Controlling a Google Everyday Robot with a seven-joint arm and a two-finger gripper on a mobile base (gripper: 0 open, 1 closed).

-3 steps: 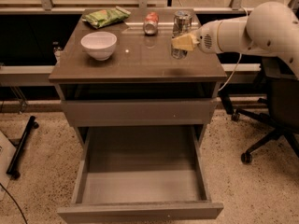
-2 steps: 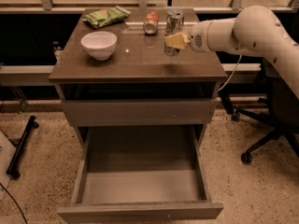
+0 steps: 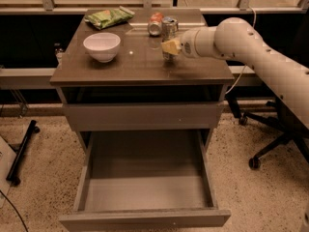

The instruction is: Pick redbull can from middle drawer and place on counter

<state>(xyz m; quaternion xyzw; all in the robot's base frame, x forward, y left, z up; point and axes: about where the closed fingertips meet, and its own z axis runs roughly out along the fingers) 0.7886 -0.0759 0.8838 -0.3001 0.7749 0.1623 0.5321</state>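
Note:
The redbull can (image 3: 169, 29), slim and silvery, stands upright over the back right part of the counter (image 3: 120, 66). My gripper (image 3: 170, 47) reaches in from the right on the white arm and is opening around the can's lower half. The can's base shows below the fingers and appears to rest on the counter. The middle drawer (image 3: 145, 192) is pulled wide open below, and its tray holds nothing.
A white bowl (image 3: 101, 46) sits on the counter's left side. A green chip bag (image 3: 108, 17) lies at the back left. A red-and-white soda can (image 3: 155, 24) lies just left of the redbull can. The shallower upper drawer (image 3: 142, 115) is slightly open. An office chair base (image 3: 270, 144) stands at the right.
My gripper has moved left over the counter with the redbull can in it, closer to the red-and-white soda can. The drawer and the bowl have not moved.

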